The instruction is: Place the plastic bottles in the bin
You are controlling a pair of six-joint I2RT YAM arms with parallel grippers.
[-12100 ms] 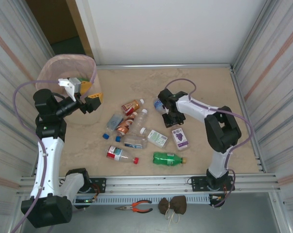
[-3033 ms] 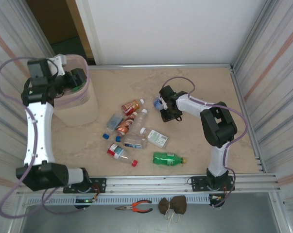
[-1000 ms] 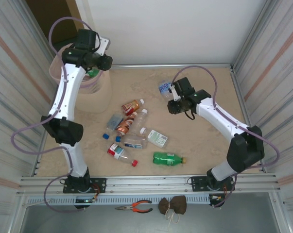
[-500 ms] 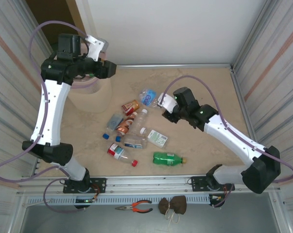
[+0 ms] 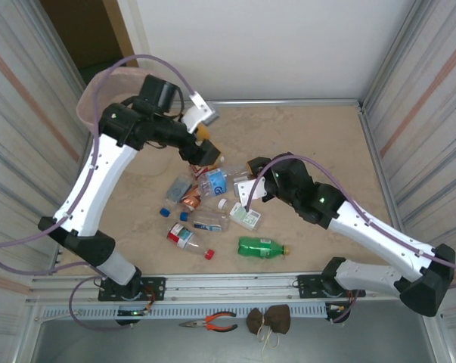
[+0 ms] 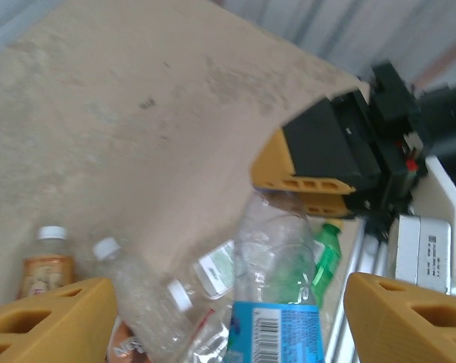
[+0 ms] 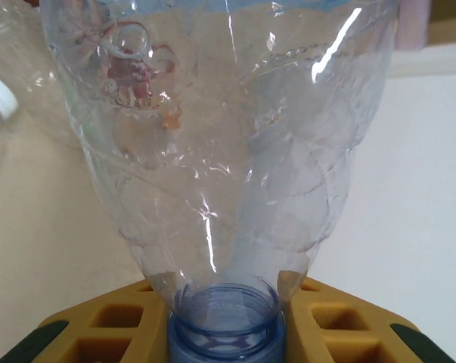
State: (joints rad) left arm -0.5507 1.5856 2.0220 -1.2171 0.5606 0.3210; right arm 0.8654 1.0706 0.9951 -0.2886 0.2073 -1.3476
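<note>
A clear, crinkled plastic bottle with a blue label [image 5: 212, 180] is pinched at its blue-ringed neck by the closed right tool [image 5: 250, 190]. Its long axis runs leftward into the left tool [image 5: 206, 155], whose ochre fingers are spread wide beside the labelled body, with nothing gripped. The beige, pink-lined bin [image 5: 88, 102] is set far left, nearer the left arm, so a handover is judged likely.

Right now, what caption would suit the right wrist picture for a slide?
Right gripper clamps a clear crinkled plastic bottle by its blue-tinted neck, body pointing away.
</note>
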